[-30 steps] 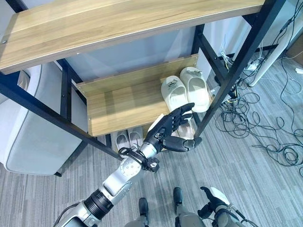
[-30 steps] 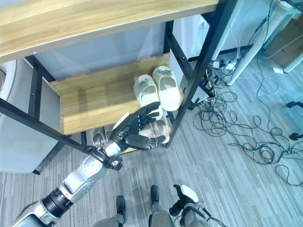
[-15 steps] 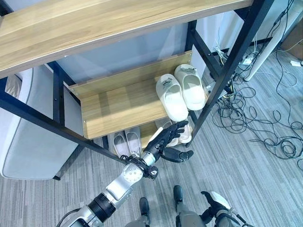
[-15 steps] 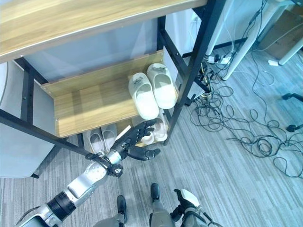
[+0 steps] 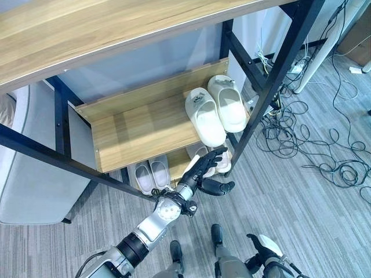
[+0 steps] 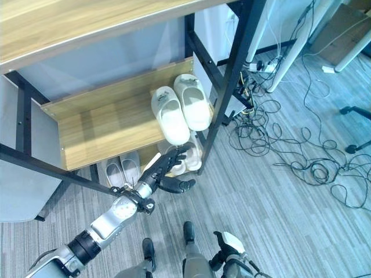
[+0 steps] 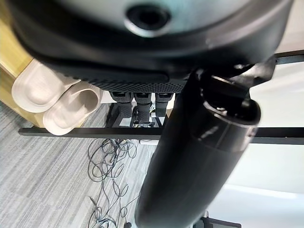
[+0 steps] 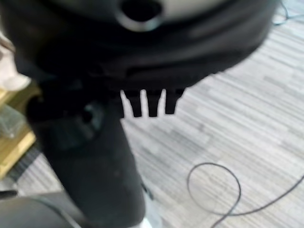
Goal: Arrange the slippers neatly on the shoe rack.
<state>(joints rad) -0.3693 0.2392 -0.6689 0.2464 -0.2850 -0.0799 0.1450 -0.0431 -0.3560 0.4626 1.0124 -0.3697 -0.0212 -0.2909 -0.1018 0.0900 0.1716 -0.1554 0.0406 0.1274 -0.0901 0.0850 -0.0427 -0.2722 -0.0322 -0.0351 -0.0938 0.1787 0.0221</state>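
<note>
1. The shoe rack [image 5: 264, 98] has a black metal frame of square tubes, with flat shelves of pale wood-grain board; the broad top shelf [image 5: 116, 29] spans the upper part of the head views.
2. On the middle shelf [image 5: 139, 124], toward the robot's right, lie two cream white slippers [image 5: 214, 110], smooth and rounded like moulded foam, side by side and touching along their length. The left one juts a little past the shelf's front edge.
3. On the lowest shelf [image 5: 179, 168], a smaller grey-white pair [image 5: 151, 174] lies toward the left, and another pale pair [image 5: 220, 162] lies toward the right, partly behind the left hand.
4. The left hand [image 5: 204, 172], dark and matte, reaches toward the front of the lowest shelf, fingers [image 5: 211, 159] straight and spread loosely, thumb [image 5: 219, 187] standing out to the side; it holds nothing.
5. The right hand [image 8: 85, 156] shows in its own wrist view as a dark bulk over the floor; its short fingers [image 8: 151, 105] look straight and hold nothing.
6. The floor [image 5: 301, 208] is grey striped carpet; a tangle of thin black cables [image 5: 307, 150] lies right of the rack. A light grey padded seat [image 5: 29, 174] stands at the left.
</note>
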